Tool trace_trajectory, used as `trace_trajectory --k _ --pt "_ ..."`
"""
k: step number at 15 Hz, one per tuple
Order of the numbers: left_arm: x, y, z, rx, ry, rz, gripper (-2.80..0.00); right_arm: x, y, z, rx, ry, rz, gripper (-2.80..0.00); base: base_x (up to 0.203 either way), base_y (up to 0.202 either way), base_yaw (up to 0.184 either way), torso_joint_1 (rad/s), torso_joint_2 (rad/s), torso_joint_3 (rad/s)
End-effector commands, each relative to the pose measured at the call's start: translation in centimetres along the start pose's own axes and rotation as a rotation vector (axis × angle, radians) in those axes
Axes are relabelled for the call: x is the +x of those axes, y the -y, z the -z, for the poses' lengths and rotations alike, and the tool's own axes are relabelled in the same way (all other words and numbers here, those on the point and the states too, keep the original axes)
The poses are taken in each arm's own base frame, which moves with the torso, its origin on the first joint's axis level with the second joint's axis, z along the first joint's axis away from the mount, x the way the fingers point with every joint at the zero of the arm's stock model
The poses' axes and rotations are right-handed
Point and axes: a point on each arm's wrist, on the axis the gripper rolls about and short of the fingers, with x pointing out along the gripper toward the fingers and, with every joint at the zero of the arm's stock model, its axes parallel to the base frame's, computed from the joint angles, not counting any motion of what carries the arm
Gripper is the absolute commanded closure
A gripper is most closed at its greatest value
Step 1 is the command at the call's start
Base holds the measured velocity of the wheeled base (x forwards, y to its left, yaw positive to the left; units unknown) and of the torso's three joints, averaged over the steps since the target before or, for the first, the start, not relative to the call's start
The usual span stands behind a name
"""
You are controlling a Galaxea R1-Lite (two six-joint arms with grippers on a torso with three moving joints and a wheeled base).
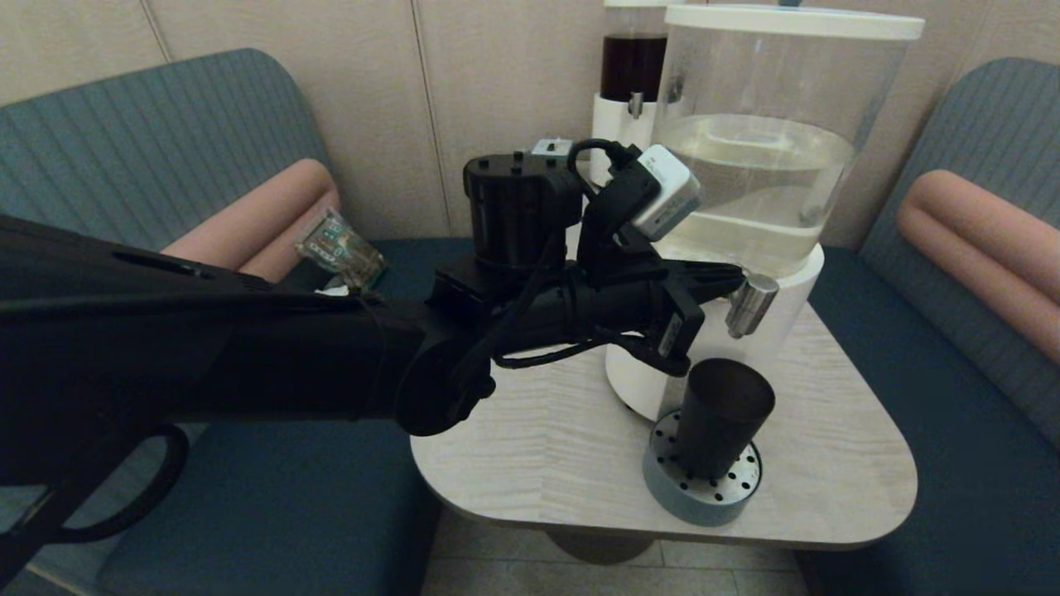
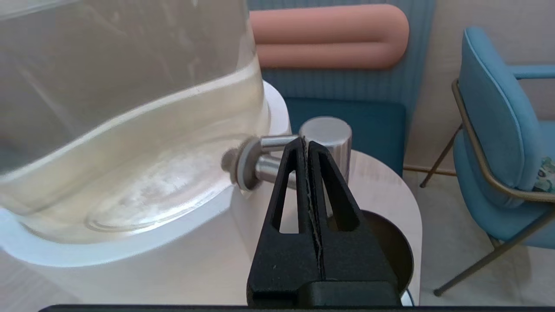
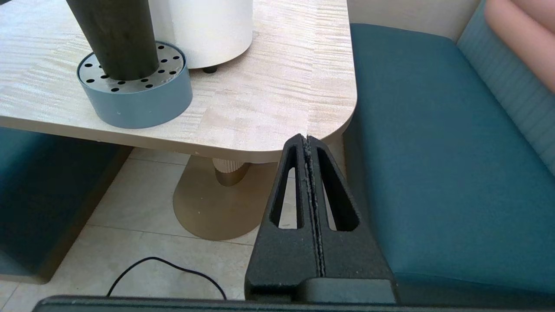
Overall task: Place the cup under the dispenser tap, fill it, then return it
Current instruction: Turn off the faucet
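The black cup [image 1: 720,422] stands upright on a round grey perforated drip tray [image 1: 702,488], directly below the brushed-steel dispenser tap [image 1: 752,305] of the large clear-tank dispenser [image 1: 770,149]. My left gripper [image 1: 733,281] is shut with nothing in it, its tips right beside the tap, level with its top. In the left wrist view the closed tips of the left gripper [image 2: 305,141] sit against the tap [image 2: 327,136], with the cup's rim [image 2: 390,242] below. The right gripper [image 3: 307,139] is shut and empty, low beside the table's near right corner; the cup [image 3: 115,39] shows there too.
A smaller dark-liquid dispenser [image 1: 633,74] stands behind the large one. A small clear packet [image 1: 339,248] lies on the left bench. The wooden table [image 1: 828,447] has a rounded corner, with teal bench seats [image 3: 433,151] on both sides. A blue chair [image 2: 498,143] stands beyond.
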Motion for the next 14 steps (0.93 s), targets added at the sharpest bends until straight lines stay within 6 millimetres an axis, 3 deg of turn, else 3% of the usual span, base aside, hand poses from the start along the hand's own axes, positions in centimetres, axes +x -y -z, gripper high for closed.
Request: trace_trajectory --k 1,14 --pt "0.0 0.0 0.0 0.002 0.002 0.002 0.00 0.1 0.0 0.3 0.001 -0.011 -0.001 0.00 0.000 0.000 0.000 0.000 0.00 0.000" --pt "2.5 -0.8 1.8 0.002 0.003 0.006 0.00 0.1 0.0 0.3 0.000 -0.010 -0.001 0.00 0.000 0.000 0.000 0.000 0.00 0.000"
